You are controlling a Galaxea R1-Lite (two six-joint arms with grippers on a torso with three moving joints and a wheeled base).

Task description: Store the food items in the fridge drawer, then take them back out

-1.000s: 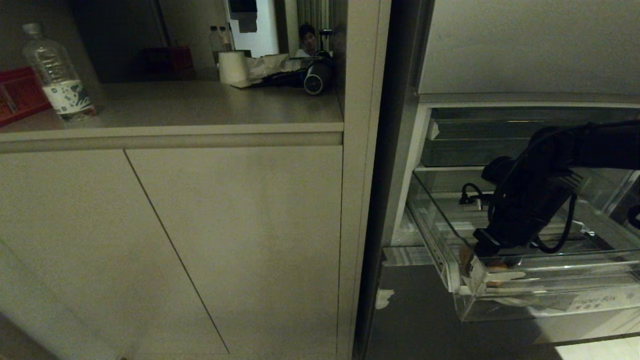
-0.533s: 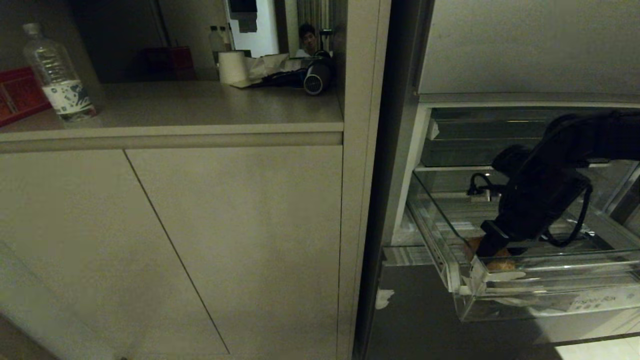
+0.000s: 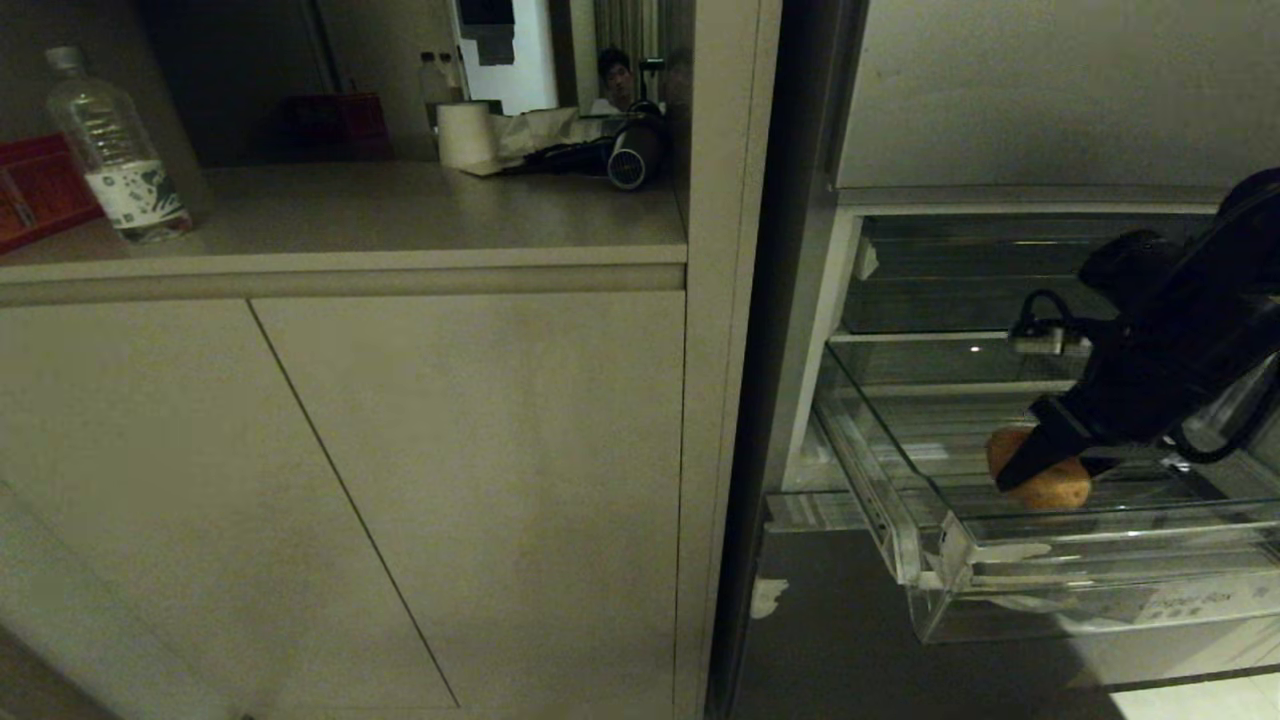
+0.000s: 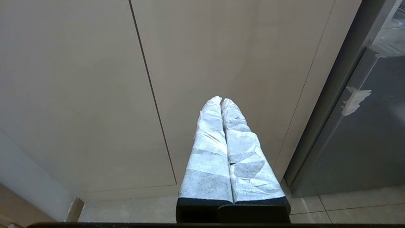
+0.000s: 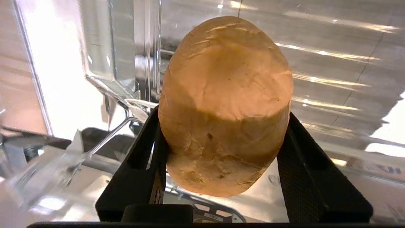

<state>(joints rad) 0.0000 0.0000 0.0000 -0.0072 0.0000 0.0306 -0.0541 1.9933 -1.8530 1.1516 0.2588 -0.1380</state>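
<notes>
Raised and drawn back toward the right since a second ago, the right end effector (image 3: 1025,470) now holds the food item (image 3: 1050,482) above the ribbed floor of the fridge drawer (image 3: 1000,560), black fingers (image 5: 148,158) clamped on either side. It is a rounded, tan-orange, crusty, bun-like lump. Clear plastic forms the drawer, with a stepped front lip, whitish tape scraps and a label too faint to read. At the beige cabinet doors (image 4: 221,47) the left end effector (image 4: 221,101) hangs pressed together, fingers wrapped in crinkled white tape. A labelled plastic bottle (image 3: 115,150) stands on the tabletop (image 3: 400,215).
</notes>
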